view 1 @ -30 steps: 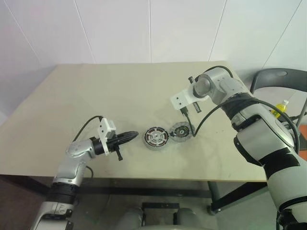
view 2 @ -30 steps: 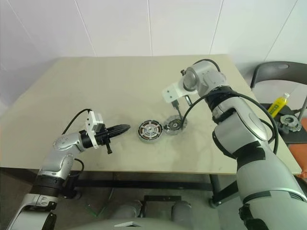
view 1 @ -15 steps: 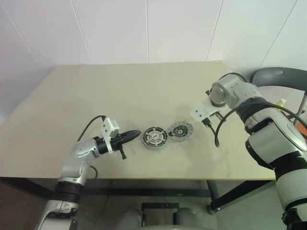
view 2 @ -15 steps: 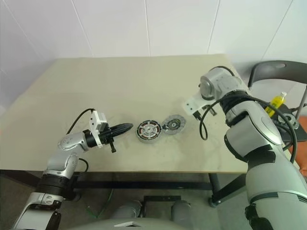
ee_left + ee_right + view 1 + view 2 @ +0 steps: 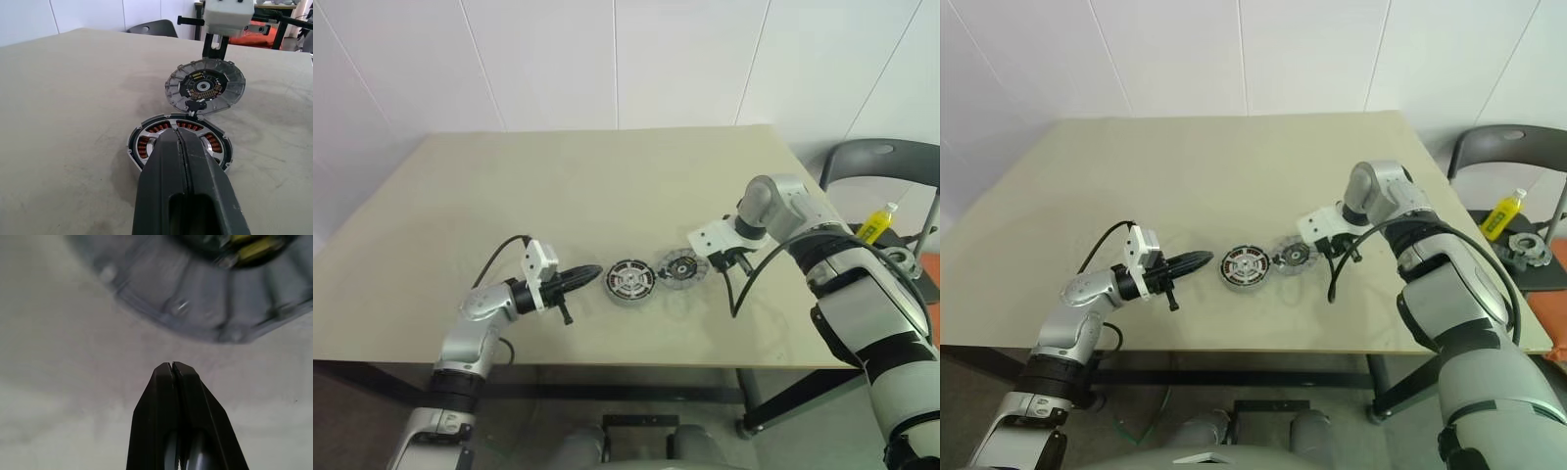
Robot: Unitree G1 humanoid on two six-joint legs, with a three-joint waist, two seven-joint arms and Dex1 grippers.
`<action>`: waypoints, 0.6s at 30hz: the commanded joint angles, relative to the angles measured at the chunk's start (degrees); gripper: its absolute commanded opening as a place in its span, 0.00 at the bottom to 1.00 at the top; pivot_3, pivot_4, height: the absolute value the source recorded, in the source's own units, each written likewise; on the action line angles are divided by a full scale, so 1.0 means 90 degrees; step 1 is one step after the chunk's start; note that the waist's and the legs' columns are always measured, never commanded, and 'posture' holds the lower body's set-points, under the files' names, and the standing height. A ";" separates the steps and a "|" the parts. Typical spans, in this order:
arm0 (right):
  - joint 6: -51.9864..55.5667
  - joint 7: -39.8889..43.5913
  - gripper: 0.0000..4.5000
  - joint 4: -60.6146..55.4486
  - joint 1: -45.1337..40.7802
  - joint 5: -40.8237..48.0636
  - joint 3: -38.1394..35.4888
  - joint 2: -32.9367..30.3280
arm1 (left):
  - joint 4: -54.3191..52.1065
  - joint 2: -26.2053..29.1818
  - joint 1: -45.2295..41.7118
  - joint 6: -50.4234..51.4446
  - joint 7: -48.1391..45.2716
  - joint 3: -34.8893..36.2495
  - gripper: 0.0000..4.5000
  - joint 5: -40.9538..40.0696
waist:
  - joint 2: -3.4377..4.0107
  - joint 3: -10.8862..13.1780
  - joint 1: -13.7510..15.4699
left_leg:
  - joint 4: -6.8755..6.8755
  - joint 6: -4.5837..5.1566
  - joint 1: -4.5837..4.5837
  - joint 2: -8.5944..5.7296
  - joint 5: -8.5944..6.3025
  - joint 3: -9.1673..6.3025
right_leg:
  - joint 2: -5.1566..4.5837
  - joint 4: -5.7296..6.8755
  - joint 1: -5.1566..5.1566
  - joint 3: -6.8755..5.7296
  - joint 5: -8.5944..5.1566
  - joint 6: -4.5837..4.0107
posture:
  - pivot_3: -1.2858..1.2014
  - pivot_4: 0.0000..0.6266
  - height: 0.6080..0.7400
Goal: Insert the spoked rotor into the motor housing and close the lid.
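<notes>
Lying side by side near the front middle of the table (image 5: 558,186): motor housing (image 5: 630,281) to the left, spoked rotor (image 5: 680,265) touching it on the right. Hanging just left of the housing, the left gripper (image 5: 590,275); hovering just right of the rotor, the right gripper (image 5: 174,368). Standing beyond the table's right edge, a chair (image 5: 876,162) carrying a bottle (image 5: 878,221).

Lighting: bright, even, diffuse; soft faint shadows on the worktop (image 5: 558,196). No strong glare. Right wrist view: spoked rotor (image 5: 205,289) blurred, out of focus; gripper fingers (image 5: 178,421) sharper.
</notes>
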 commanded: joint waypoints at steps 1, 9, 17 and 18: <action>0.0368 0.0125 0.01 -0.0322 -0.0109 0.0363 -0.0352 0.0090 | 0.0015 0.0032 -0.0179 -0.0122 -0.0015 0.0011 0.00 0.0044 | 0.0000 0.0000 -0.0002 | 0.0000 0.0000 0.0000 0.0000 0.0000 0.0000 | 0.0000 0.0000 0.0000 0.0000 0.0000 0.0000 | 0.52 0.00 1.00; 0.1236 0.0616 0.01 -0.0756 -0.0110 0.1239 -0.0684 0.0223 | 0.0232 0.0053 -0.0285 -0.0229 -0.0035 0.0041 0.00 0.0127 | 0.0000 0.0000 -0.0004 | 0.0000 0.0000 -0.0001 0.0000 0.0000 0.0001 | 0.0000 0.0000 -0.0001 -0.0001 0.0001 0.0002 | 0.52 0.00 1.00; 0.2224 0.0660 0.01 -0.1677 -0.0102 0.2695 -0.0178 -0.0054 | 0.0418 0.0003 -0.0316 -0.0351 -0.0037 -0.0017 0.00 0.0242 | -0.0001 0.0000 0.0001 | 0.0001 -0.0009 -0.0002 0.0001 -0.0007 0.0002 | -0.0002 -0.0001 -0.0001 -0.0001 0.0000 0.0003 | 0.52 0.00 1.00; 0.2326 0.0660 0.01 -0.1758 -0.0104 0.2824 -0.0142 -0.0076 | 0.0423 0.0001 -0.0313 -0.0358 -0.0038 -0.0018 0.00 0.0250 | -0.0001 0.0000 0.0002 | 0.0002 -0.0011 -0.0003 0.0000 -0.0008 0.0002 | -0.0002 -0.0002 -0.0001 -0.0001 0.0001 0.0003 | 0.52 0.00 1.00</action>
